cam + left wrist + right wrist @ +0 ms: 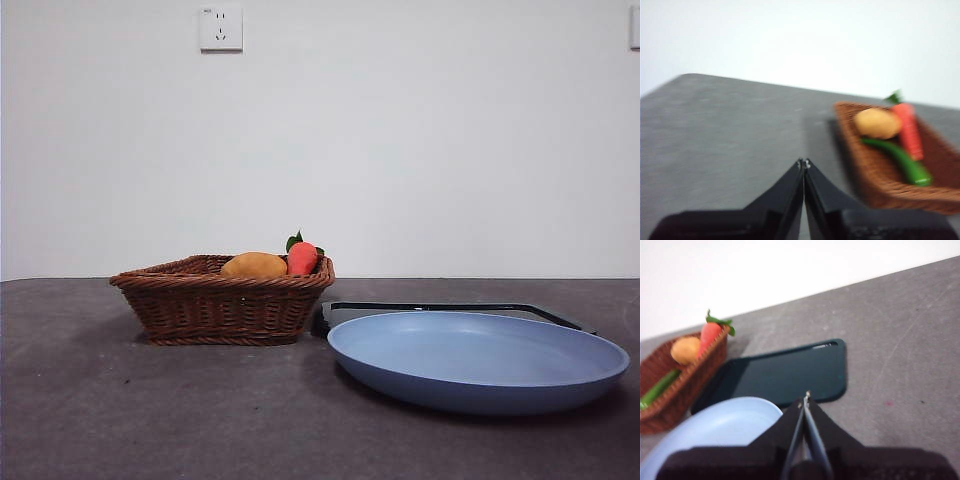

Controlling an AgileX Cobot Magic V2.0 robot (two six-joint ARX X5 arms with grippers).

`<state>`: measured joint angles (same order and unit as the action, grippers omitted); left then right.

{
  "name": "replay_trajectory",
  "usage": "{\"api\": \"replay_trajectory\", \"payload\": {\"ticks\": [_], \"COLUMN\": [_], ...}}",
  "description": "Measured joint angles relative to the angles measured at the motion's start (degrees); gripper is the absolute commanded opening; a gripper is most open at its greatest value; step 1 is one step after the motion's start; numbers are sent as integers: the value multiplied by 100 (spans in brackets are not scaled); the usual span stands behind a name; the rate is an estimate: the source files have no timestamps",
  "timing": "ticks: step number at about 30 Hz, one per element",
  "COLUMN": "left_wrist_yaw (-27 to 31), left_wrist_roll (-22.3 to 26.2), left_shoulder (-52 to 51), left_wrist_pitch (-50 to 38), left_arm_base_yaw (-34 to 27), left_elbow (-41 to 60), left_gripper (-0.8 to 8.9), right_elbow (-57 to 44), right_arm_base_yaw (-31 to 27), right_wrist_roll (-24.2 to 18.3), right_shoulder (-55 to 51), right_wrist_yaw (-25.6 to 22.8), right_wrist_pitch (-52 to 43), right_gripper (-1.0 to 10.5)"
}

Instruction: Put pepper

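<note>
Dark-green pepper [900,160], brown woven basket [215,305], blue plate [480,385]

left gripper [803,162] jaws closed, right gripper [806,396] likewise

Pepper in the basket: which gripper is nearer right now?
Left, probably. The left gripper hangs shut beside the basket holding the pepper. The right gripper hangs shut to the right of the blue plate, farther off.

One wicker basket [222,300] at left of the front view holds three items: one green pepper [897,161], one yellow-orange rounded item [254,265] and one red-orange item with green leaves [301,257]. At lower right sit one blue plate [478,360] and one dark tray [790,372]. Two grippers, the left gripper [803,163] and the right gripper [806,396], complete the count.
</note>
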<state>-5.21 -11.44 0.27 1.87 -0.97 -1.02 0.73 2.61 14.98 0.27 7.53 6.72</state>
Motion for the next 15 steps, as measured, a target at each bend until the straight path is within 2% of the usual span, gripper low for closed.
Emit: {"api": "replay_trajectory", "payload": {"ticks": [4, 7, 15], "left_wrist_yaw": [-612, -852, -1130], "left_wrist_roll": [-664, -918, -1027], "left_shoulder": [11, 79, 859], "left_wrist_pitch": [87, 378, 916], "left_arm_base_yaw": [0, 0, 0], "left_elbow": [-42, -310, -1526], "left_gripper": [7, 7, 7], "right_elbow": [61, 308, 1458], "right_arm_base_yaw": [0, 0, 2], "right_wrist_roll": [431, 551, 614], "right_shoulder": [7, 127, 1029], "right_wrist_yaw": [109, 131, 155], "right_wrist_pitch": [-85, -76, 22], "right_gripper": [5, 5, 5]}}
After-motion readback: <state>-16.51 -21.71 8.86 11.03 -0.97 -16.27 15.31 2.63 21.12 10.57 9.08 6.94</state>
